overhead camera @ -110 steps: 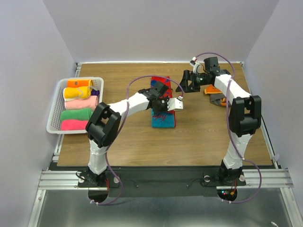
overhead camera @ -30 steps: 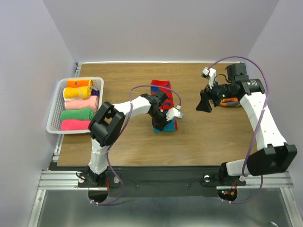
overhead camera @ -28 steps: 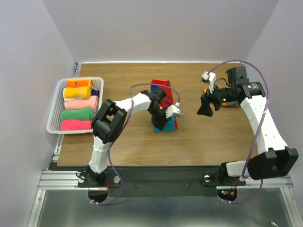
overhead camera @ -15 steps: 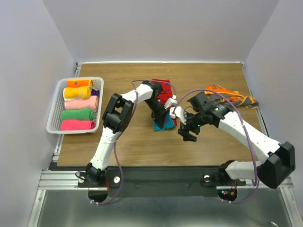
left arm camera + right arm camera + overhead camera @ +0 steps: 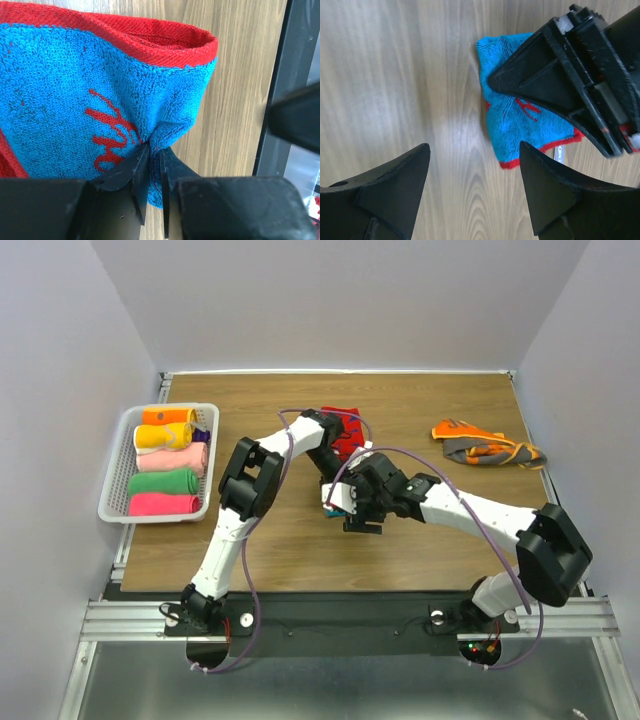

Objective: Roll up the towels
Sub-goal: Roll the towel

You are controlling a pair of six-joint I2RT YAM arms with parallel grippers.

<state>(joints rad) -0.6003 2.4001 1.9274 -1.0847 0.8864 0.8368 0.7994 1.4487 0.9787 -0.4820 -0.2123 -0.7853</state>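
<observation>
Left pincer (image 5: pixel 150 172) pinches the looped terry red-and-blue towel (image 5: pixel 75 95).

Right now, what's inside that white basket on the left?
The white basket holds rolled towels: orange, yellow, pink, green, bright pink, with a purple one peeking out. Anything underneath them is covered.

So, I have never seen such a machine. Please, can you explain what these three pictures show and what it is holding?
These are two robot arms mounted on a metal frame at the front edge of a wooden table. One picture comes from a camera above. The other two come from cameras on each wrist, looking past that arm's own jaws. On the table lie a red and blue towel, an orange and grey cloth at the far right, and a white basket of rolled towels on the left. The left gripper pinches the blue towel's edge between nearly closed jaws. The right gripper hovers open above the table, holding nothing.
</observation>
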